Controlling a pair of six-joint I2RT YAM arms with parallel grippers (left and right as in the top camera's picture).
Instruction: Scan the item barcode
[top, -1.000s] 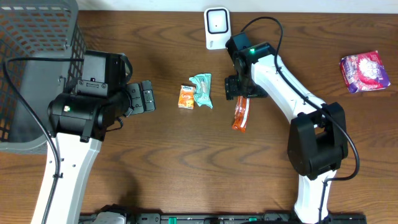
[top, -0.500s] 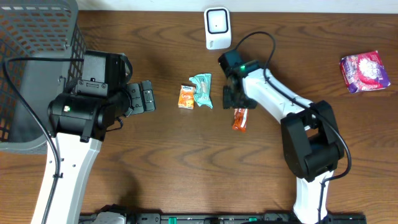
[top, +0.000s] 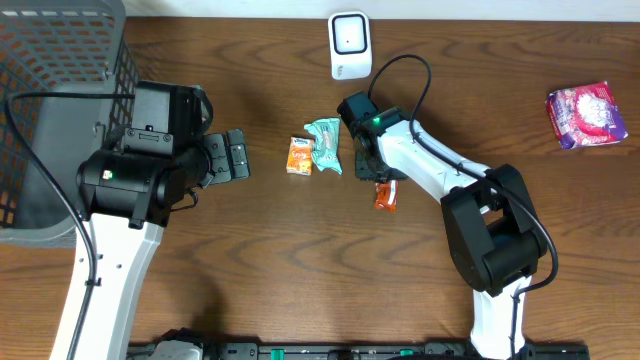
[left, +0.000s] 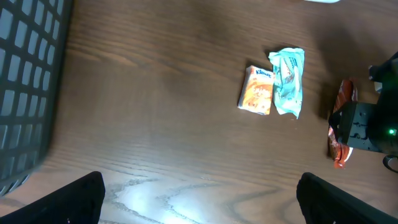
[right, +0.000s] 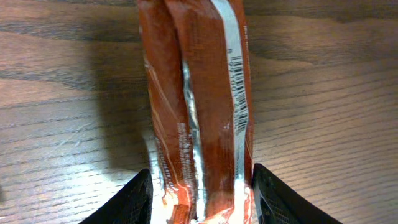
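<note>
An orange-red snack packet (right: 199, 112) lies on the wooden table, its wrapper shiny and crinkled along the right seam. My right gripper (right: 202, 199) is over its near end, one finger on each side of the packet. From overhead, the right gripper (top: 372, 168) covers the packet's upper half and the lower end (top: 385, 197) sticks out below it. The white scanner (top: 349, 42) stands at the table's far edge. My left gripper (top: 237, 155) is open over bare wood, well to the left, with its fingers wide apart (left: 199, 202).
An orange tissue pack (top: 299, 156) and a teal packet (top: 324, 145) lie side by side just left of the right gripper. A pink-purple bag (top: 587, 114) sits at the far right. A grey mesh basket (top: 60, 80) fills the far left corner.
The right arm has swung left and come down over the packet, and its jaws have narrowed around it. The left arm has not moved.
</note>
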